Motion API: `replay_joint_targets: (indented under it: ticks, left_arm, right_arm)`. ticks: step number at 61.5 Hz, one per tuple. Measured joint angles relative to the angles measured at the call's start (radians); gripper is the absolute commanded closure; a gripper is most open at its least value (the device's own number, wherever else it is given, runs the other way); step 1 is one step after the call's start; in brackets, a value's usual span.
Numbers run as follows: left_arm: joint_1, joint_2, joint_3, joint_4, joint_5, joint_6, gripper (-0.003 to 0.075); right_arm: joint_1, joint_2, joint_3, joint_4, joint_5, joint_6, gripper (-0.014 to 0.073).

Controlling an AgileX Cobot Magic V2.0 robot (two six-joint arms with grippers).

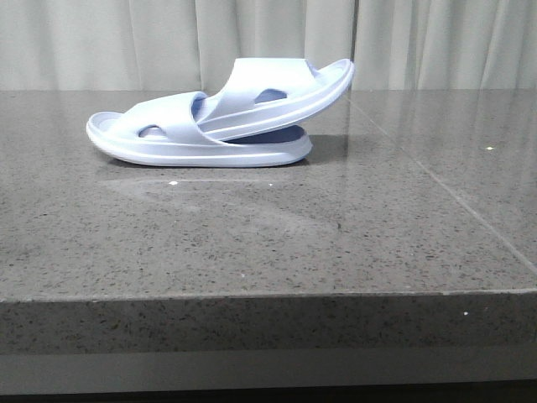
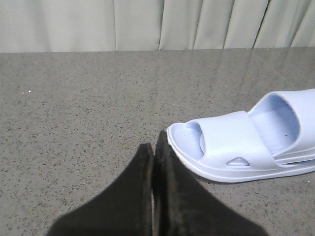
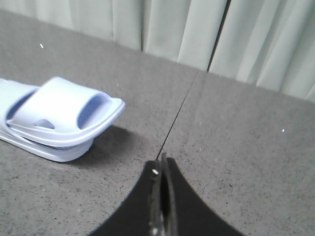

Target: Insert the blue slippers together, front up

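On the speckled grey stone table (image 1: pixel 252 243), the left gripper (image 2: pixel 156 150) has its dark fingers pressed together, holding nothing, its tips well back from the toe of the lower pale blue moulded foam slipper (image 1: pixel 197 144), which lies flat. The second pale blue foam slipper (image 1: pixel 281 92) is tucked under that one's strap, tilted up toward the right. Further right, the right gripper (image 3: pixel 162 164) is likewise pinched closed and empty, away from the pair

Matte blk tapered pincer fingers (image 2: pixel 145 196)
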Motion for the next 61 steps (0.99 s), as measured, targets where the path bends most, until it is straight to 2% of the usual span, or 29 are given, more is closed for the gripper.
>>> replay_joint_targets:
  ticks: [11, 26, 38, 61]
  left_arm:
    - [0.0, -0.202, 0.091, 0.0, -0.001, 0.001, 0.0741]
    - [0.0, -0.429, 0.177, 0.0, 0.075, 0.001, 0.0741]
    - [0.0, -0.499, 0.179, 0.002, 0.09, 0.001, 0.0741]
    - [0.0, -0.5, 0.181, 0.004, 0.11, 0.001, 0.0741]
  right_arm:
    - [0.006, -0.216, 0.15, 0.008, -0.02, 0.0, 0.0701]
    - [0.006, -0.426, 0.293, 0.032, -0.026, 0.0, 0.07]
    - [0.006, -0.444, 0.316, 0.034, -0.028, 0.002, 0.07]
    - [0.006, -0.444, 0.317, 0.034, -0.047, 0.002, 0.07]
